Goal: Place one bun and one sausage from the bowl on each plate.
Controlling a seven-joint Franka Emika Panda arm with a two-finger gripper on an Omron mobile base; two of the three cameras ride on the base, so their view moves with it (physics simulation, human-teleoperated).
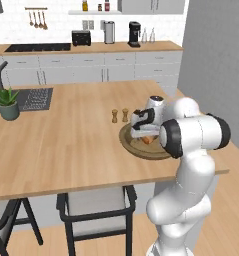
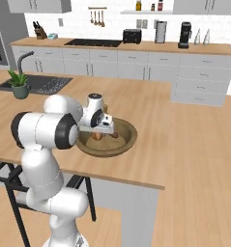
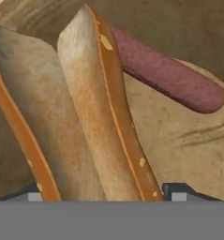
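Inside the wide brown wooden bowl (image 2: 129,140), the claw (image 3: 104,194) stood wide around a split golden bun (image 3: 92,122), apparently to grasp it; a reddish sausage (image 3: 169,77) lay beside.

The arm (image 1: 191,145) bends forward and down, fingers (image 3: 179,191) spread wide apart.

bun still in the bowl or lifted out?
In the bowl: hand view shows the bun lying on its wooden floor beside the sausage.
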